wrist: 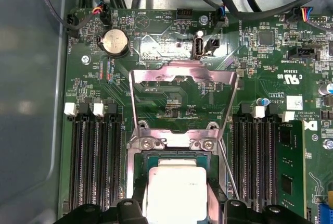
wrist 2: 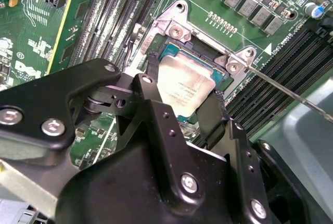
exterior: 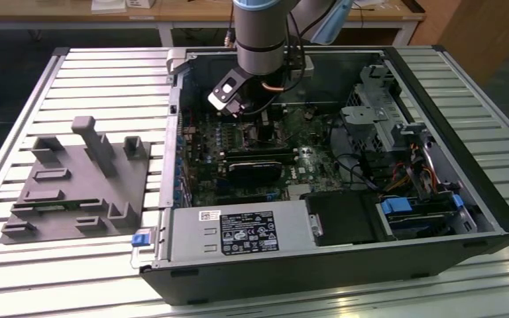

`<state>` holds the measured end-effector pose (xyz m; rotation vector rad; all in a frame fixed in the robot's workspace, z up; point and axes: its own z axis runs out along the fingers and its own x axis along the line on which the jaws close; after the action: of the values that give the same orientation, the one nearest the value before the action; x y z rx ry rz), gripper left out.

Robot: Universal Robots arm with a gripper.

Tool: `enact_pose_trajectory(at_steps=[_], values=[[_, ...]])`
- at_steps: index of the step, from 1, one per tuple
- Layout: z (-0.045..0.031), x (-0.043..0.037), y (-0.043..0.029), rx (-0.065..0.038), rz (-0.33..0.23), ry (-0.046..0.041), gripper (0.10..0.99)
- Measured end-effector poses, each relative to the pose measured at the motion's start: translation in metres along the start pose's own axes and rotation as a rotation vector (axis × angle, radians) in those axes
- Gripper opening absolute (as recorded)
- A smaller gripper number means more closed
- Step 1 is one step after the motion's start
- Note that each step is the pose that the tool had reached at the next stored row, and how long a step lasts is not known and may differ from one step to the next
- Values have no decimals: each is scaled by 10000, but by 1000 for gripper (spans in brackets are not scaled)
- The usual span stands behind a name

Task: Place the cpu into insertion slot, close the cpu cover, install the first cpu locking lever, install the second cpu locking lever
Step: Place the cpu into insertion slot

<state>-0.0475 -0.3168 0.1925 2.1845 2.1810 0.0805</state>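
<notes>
Two black fingers (wrist 2: 145, 91) of the hand (wrist 2: 184, 86) press against opposite sides of the chip (wrist: 174, 190), so the hand appears closed on it. The chip sits low over the socket (wrist: 156, 159), square to it as far as both wrist views show, though I cannot tell whether it is fully seated or just above. The cover (wrist: 151, 75) is raised at an angle over the green board (wrist: 270, 57), leaving the socket open, and a thin lever (wrist 2: 281, 88) runs out past the socket corner, near one finger. In the exterior view the arm reaches down into an open computer case (exterior: 325, 258) lying on a slatted surface (exterior: 104, 86). The main risk, in my judgement, is the chip going down slightly turned or tilted: a raised corner could bear on the socket contacts and bend them. Letting go too high would cause the same. A finger could also catch the lever or the socket rim and drag the chip out of place.
</notes>
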Motion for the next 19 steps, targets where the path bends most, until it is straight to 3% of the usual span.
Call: enact_pose_trajectory(at_steps=[13,19], values=[[2,0,-1,-1,1,1,537],[3,0,-1,-1,1,1,612]])
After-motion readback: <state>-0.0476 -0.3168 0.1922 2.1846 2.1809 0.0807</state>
